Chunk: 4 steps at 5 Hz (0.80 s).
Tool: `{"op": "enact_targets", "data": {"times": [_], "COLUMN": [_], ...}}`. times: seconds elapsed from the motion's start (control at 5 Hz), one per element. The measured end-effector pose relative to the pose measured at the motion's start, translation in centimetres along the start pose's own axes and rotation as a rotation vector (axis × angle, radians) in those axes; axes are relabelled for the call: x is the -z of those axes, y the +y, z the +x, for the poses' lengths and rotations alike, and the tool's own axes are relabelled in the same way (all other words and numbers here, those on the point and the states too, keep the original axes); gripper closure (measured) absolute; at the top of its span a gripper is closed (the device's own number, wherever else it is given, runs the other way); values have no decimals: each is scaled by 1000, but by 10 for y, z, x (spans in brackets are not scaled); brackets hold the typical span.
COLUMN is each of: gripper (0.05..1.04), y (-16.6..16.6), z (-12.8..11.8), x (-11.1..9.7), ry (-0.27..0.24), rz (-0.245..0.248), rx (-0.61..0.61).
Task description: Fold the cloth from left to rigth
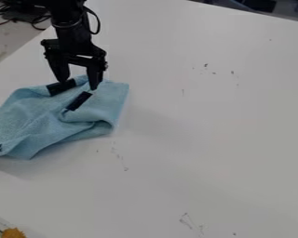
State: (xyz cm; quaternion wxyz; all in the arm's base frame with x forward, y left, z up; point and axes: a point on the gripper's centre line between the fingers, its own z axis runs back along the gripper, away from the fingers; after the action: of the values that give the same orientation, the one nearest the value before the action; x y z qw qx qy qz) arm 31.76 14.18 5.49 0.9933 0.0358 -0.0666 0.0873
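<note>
The gripper (78,85) hangs at the upper left, its two fingers standing apart over the far edge of the cloth. Beneath it, the light blue cloth (36,111) lies rumpled on the table, with raised folds in the middle and a curled fold near its right side. Two black strips (78,101) show on the cloth near the fingertips, and a small dark patch is at its left end. Whether the fingertips touch the fabric, I cannot tell.
The white table (207,125) extends right and toward the front, with small dark marks on it. Cables (39,21) lie beyond its upper-left edge. A yellow-orange object (13,233) sits at the bottom left corner.
</note>
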Motion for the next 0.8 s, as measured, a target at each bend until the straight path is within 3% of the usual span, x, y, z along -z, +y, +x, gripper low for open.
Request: {"op": "enact_targets", "data": {"times": [0.4, 0.8], "gripper": [83, 83], "y": [-8, -19], "z": [-12, -22], "x": [19, 31], "ry": [38, 27], "rz": [1, -40], "rx": [-31, -58]}}
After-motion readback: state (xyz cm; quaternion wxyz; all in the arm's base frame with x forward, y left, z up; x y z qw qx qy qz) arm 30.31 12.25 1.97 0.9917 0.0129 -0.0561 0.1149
